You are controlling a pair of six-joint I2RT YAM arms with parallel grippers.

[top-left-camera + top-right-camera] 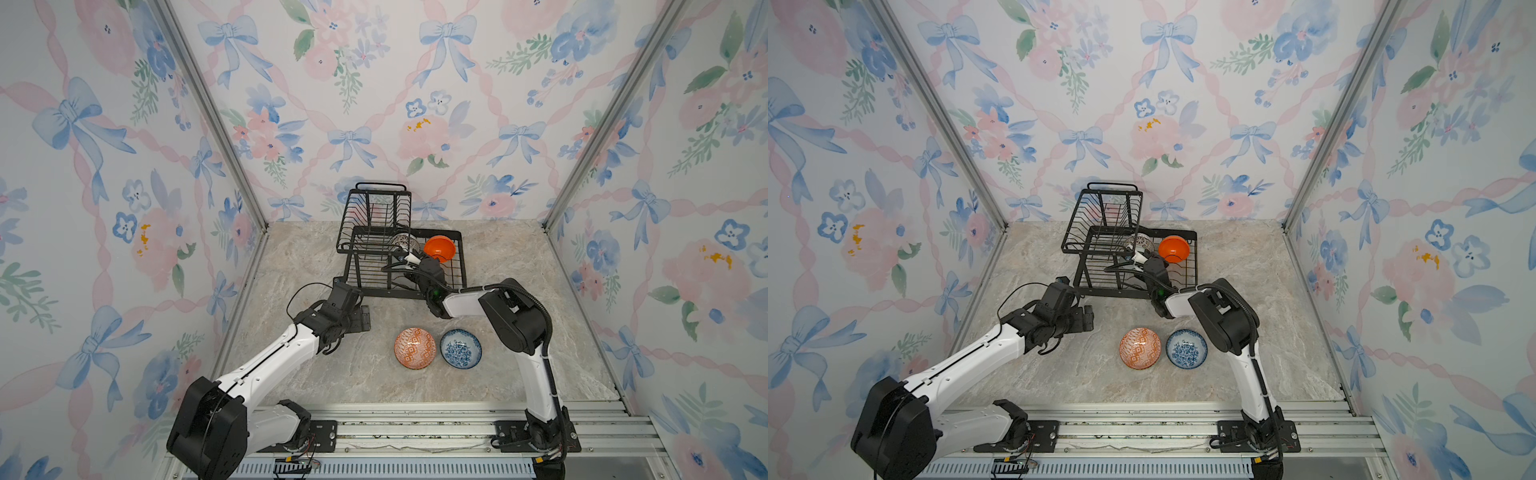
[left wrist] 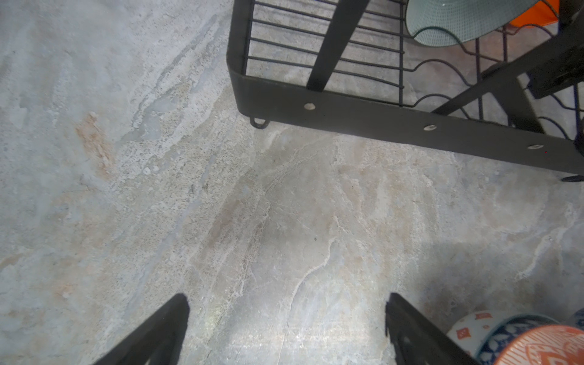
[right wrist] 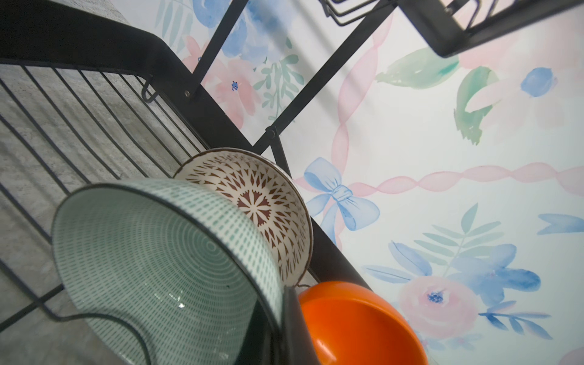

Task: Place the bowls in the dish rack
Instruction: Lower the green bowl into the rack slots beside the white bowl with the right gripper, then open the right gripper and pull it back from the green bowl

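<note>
Green-patterned bowl (image 3: pixel 151 252) is held on edge at the rack (image 1: pixel 460 257) wires so a slot can support it, its rim pinched by the closed right gripper (image 3: pixel 279 325); the left gripper (image 2: pixel 286 328) hangs spread wide, empty.

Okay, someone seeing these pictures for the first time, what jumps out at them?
The bright orange bowl in the black dish rack at the back, against loud floral walls. Beside it the right gripper holds a green bowl by its rim inside the rack. An orange-white bowl and a blue bowl sit side by side on the table in front.
</note>
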